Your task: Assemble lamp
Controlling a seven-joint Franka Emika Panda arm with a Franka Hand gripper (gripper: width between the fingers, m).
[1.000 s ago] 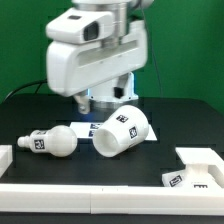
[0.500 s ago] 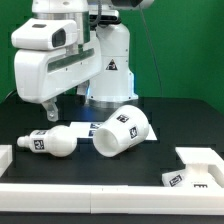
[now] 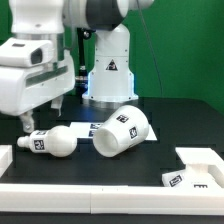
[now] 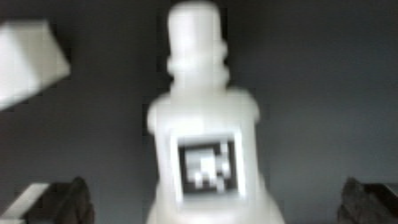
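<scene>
Arm: one, white, on a pedestal (image 3: 108, 70) with a triangle logo, at the back of the black table (image 3: 170, 125). It reaches over toward the exterior view's left.

Gripper (image 3: 44, 113): one, two white fingers (image 3: 27, 122). It hangs just above the bulb and does not touch it. In the wrist view the fingertips sit far apart, one on each side of the bulb, with nothing between them but air and the part below. The pincer is spread wide and holds nothing.

Shade (image 3: 122, 130): one, cup-shaped, lying on its side mid-table. The narrow mouth faces the exterior view's left and front. Only its own white inner wall shows inside. Two tags show on the outer wall.

Bulb (image 3: 52, 141): one, lying flat just left of the shade, round head toward the shade, near it. They are not touching. Two tags sit on the neck end. The wrist view is blurred but shows the bulb lengthwise, centred, one tag facing up.

Base (image 3: 185, 180): one, at the front right, well apart from the other two, partly hidden behind the white front rail (image 3: 100, 200). Two tags show.

Marker board (image 3: 87, 126): a sliver shows behind the shade.
</scene>
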